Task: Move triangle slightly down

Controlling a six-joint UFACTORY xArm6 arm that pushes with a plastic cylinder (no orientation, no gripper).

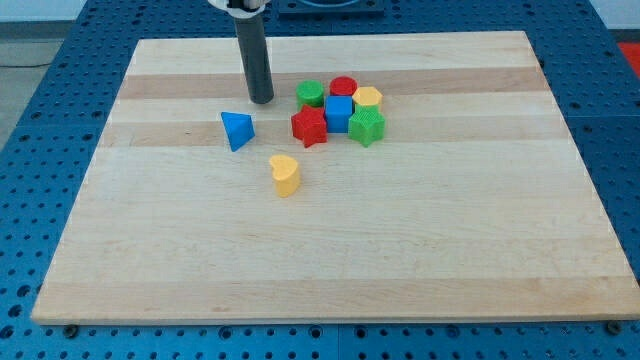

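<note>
Blue triangle [237, 130] sitting on the wooden board [330, 260], apart from the cluster at the view's right.

My tip [261, 99] is resting just above and right of it, not touching; having no jaws, it is gripping nothing. Yellow heart [284, 174] is lying below, while red star [309, 127], blue cube [339, 113] and green, red and yellow blocks are huddling together.

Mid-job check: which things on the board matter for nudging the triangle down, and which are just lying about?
In the job:
blue triangle
my tip, just above and to the view's right of it, apart

Lying about:
yellow heart
red star
blue cube
two green blocks
red cylinder
yellow block
</note>
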